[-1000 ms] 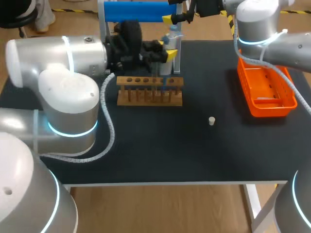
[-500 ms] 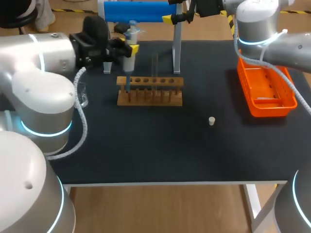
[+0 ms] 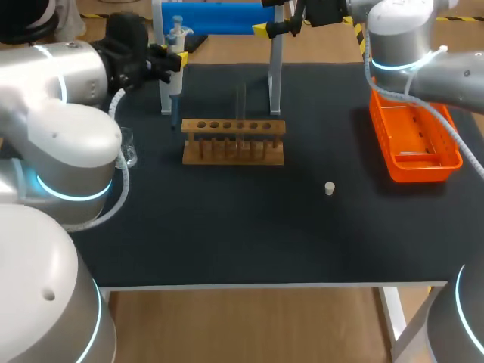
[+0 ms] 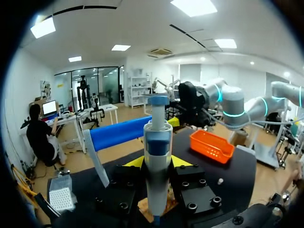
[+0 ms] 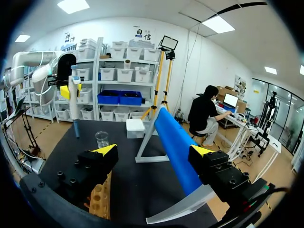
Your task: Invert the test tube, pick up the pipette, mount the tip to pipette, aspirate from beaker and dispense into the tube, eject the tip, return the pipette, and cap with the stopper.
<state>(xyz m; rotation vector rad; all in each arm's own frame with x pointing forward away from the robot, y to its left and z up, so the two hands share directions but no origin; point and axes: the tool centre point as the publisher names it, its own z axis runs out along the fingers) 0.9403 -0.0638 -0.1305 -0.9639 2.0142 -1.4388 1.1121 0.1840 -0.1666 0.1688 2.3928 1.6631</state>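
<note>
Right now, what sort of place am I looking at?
Most likely a chemistry-style lab bench set up for robots: a wooden test tube rack, a pipette held in the left end effector, and a small glass beaker.

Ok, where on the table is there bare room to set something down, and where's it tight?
Widest bare patch: the table's near half, from the rack to the front edge, beside the stopper. A smaller one lies between rack and basket. Crowded at the back left: left gripper with the pipette, stand, beaker.
</note>
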